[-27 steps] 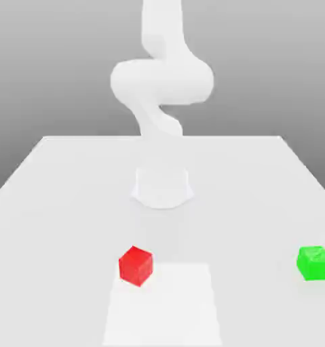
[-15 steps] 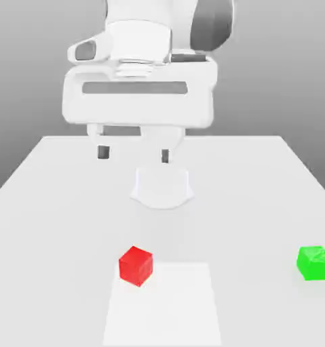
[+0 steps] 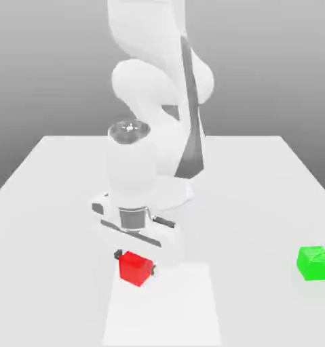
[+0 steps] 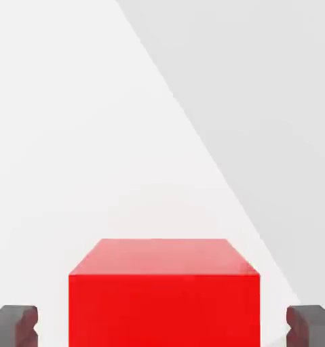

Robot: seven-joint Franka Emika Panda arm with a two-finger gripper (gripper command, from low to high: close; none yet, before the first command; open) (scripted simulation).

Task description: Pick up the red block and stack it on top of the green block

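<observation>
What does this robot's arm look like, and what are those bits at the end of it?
The arm is smooth glossy white, built from rounded, bulging segments with a dark grey strip down one side. Its gripper has a white boxy body with a grey band and two small dark grey fingers. No cables show.

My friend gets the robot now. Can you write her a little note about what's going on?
Gripper: open, down around the red block, one finger each side, gaps showing, not squeezing yet.
Red block: on the table.
Green block: alone at the exterior view's right, far from the red one.
Done: gripper lined up on the red block.
Left: close, lift, carry over, stack on green.
</observation>
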